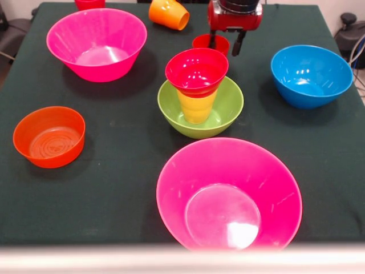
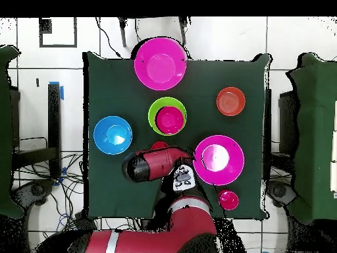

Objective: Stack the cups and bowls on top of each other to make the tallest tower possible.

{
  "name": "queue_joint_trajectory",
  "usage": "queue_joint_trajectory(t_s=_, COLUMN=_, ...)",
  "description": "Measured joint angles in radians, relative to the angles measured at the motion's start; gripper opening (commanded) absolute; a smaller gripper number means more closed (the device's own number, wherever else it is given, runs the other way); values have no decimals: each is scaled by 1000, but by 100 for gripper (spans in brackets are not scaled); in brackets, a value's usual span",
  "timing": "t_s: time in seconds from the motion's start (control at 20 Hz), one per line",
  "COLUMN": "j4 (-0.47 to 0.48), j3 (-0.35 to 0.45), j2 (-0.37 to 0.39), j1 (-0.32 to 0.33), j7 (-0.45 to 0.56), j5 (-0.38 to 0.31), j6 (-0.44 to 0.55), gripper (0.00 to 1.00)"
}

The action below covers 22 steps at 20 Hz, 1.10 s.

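Pink bowl (image 1: 229, 194); gripper (image 1: 223, 43) seemingly straddling red cup (image 1: 210, 43).

1. Your front camera sat low and close at one table (image 1: 114, 171) edge, looking across the cloth.
2. Your overhead camera looked straight down from high up, taking in table (image 2: 105, 85) and floor (image 2: 217, 36).
3. Both shared the green bowl (image 1: 225, 111) (image 2: 156, 111).

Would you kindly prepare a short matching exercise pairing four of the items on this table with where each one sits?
Things:
1. small red bowl
2. yellow cup
3. orange cup
4. blue bowl

Places:
A. lying on its side near the table's far edge
B. inside the lime-green bowl
C. alone on the cloth, upright
D. atop the yellow cup

Pairs: 1-D, 2-B, 3-A, 4-C
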<state>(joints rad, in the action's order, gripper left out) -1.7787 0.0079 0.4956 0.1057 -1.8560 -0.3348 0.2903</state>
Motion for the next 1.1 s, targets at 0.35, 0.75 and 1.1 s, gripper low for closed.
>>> queue_joint_trajectory(t_s=0.35, j4=0, j3=-12, j2=-38, j1=-1, j7=0, j5=0, j6=-7, gripper=100)
queue_joint_trajectory(t_s=0.75, j4=6, j3=-52, j2=-13, j1=-4, j7=0, j5=0, j6=-12, gripper=0)
queue_joint_trajectory(t_s=1.1, j4=8, j3=-63, j2=-23, j1=-7, j7=0, j5=0, j6=-12, gripper=0)
